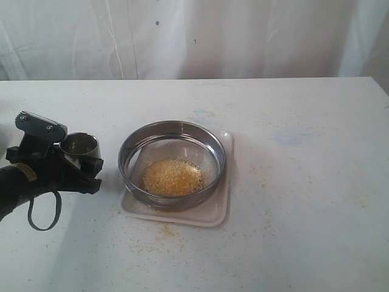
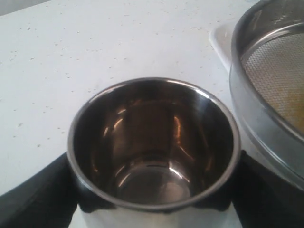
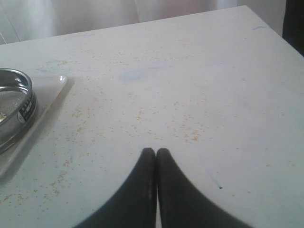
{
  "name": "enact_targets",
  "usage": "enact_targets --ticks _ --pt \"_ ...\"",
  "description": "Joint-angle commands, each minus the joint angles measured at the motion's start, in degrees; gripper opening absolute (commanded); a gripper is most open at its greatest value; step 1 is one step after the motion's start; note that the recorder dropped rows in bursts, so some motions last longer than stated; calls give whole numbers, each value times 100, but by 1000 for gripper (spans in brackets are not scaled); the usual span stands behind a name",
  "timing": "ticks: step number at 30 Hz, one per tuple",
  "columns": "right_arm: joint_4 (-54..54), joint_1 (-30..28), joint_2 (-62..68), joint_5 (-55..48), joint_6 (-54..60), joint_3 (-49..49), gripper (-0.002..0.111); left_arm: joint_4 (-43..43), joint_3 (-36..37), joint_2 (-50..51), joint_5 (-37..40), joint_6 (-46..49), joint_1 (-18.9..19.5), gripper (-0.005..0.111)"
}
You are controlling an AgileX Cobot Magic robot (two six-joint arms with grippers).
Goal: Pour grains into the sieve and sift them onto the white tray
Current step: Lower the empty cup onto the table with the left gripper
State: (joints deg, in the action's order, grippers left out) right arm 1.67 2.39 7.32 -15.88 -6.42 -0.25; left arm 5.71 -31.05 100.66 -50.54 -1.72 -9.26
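My left gripper (image 1: 79,156) is shut on a small steel cup (image 1: 79,146), which stands upright and empty just left of the sieve (image 1: 172,126). In the left wrist view the black fingers (image 2: 33,199) flank the cup (image 2: 152,142), whose bare bottom shows. The wide steel sieve sits on the white tray (image 1: 214,210) and holds a golden heap of grains (image 1: 172,177) on its mesh. My right gripper (image 3: 156,152) is shut on nothing, well above the table to the right of the tray (image 3: 47,92), and out of the exterior view.
Loose grains are scattered on the white table (image 1: 304,182) in front of the tray and to its right (image 3: 190,133). A white curtain (image 1: 243,36) hangs behind the table's far edge.
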Motion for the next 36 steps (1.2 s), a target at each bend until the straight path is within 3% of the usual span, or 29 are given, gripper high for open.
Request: enact_targets --ticks 1,10,20,32,36 --pt "18 -16 21 10 14 25 0 -85 -44 344 -295 -1 121 0" --pt "4 -16 21 10 14 25 0 -100 -44 684 -558 -608 121 0" --pt "17 -16 21 10 14 25 0 -75 -44 684 -558 -608 121 50" --pt "17 -16 21 10 14 25 0 71 -44 684 -642 -403 121 73" --pt "17 -16 21 10 14 25 0 71 -44 684 -583 -349 121 76"
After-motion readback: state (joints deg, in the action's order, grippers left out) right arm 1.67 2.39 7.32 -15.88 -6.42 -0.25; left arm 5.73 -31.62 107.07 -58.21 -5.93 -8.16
